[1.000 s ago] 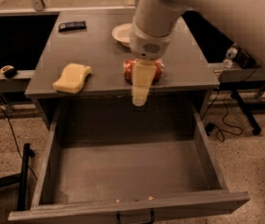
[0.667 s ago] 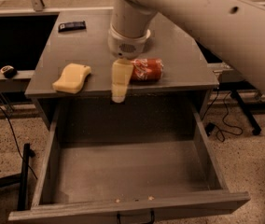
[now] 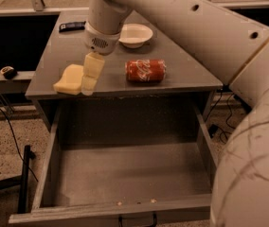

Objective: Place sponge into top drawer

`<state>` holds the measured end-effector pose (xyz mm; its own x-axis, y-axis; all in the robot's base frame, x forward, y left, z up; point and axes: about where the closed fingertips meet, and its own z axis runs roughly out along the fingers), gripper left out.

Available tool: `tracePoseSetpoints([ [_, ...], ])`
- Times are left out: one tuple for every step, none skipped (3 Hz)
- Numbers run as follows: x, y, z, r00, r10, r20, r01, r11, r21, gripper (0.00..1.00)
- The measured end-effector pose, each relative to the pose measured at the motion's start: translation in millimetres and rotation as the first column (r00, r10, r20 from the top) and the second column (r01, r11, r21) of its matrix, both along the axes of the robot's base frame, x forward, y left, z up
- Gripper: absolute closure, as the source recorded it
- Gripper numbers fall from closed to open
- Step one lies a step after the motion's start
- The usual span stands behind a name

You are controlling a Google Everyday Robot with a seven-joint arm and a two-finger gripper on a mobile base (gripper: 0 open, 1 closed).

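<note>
My gripper hangs at 3 o'clock of the soft, rounded yellow sponge on the flat grey table. I cannot tell how open it is. The boxy grey top drawer stands open at 6 o'clock. I've swung left, away from the red soda can.

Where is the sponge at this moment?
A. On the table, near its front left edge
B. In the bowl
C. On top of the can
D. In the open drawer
A: the sponge lies flat on the table by the front left edge, with the gripper just at its right side; the drawer below stands open with no sponge in it.
</note>
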<state>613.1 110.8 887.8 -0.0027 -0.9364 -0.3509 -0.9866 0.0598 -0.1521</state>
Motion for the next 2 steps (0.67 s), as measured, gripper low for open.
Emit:
tracePoseSetpoints([
  [5.0, 25.5, -13.9, 0.9999, -0.016, 0.006, 0.016, 1.0, 0.013, 0.0],
  [9.9, 57.7, -33.5, 0.9998, -0.019, -0.011, 0.019, 1.0, 0.022, 0.04],
])
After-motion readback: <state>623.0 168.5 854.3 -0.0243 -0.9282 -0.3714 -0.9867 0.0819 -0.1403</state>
